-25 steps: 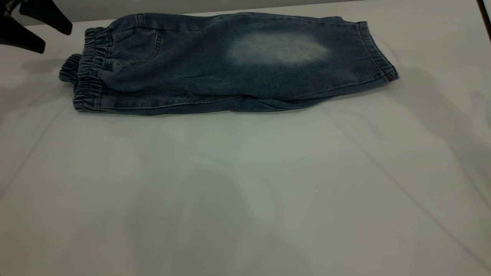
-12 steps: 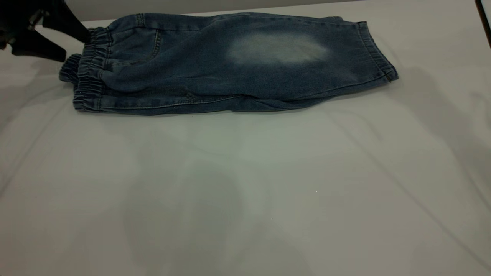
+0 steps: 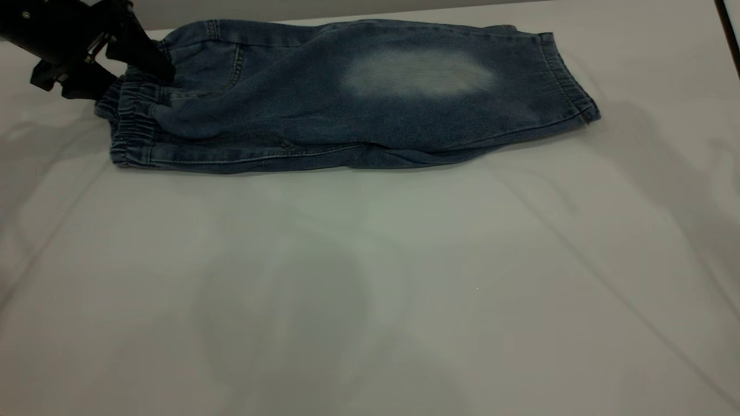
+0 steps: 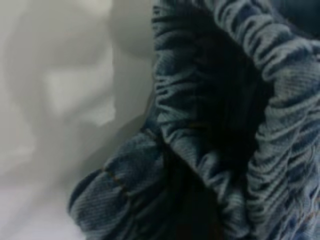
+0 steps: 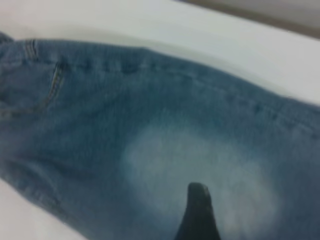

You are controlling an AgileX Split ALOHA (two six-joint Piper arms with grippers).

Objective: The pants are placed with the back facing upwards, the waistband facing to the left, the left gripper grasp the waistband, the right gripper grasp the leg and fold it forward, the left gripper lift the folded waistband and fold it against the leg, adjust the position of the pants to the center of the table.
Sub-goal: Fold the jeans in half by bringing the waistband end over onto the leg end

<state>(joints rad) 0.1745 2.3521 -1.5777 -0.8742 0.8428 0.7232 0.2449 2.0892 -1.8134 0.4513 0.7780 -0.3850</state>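
Left end effector (image 3: 124,78) at the counter's far left, fingers spread around the elastic waistband (image 3: 132,118) without closing, folded blue denim pants (image 3: 347,98) lying along the far edge of the pale wrinkled counter (image 3: 370,277), right end effector's grip impossible to tell

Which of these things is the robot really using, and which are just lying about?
In use:
- jeans, folded lengthwise
- waistband
- left gripper, at the waistband
- right gripper, above the leg

Lying about:
- nothing besides the table cover itself
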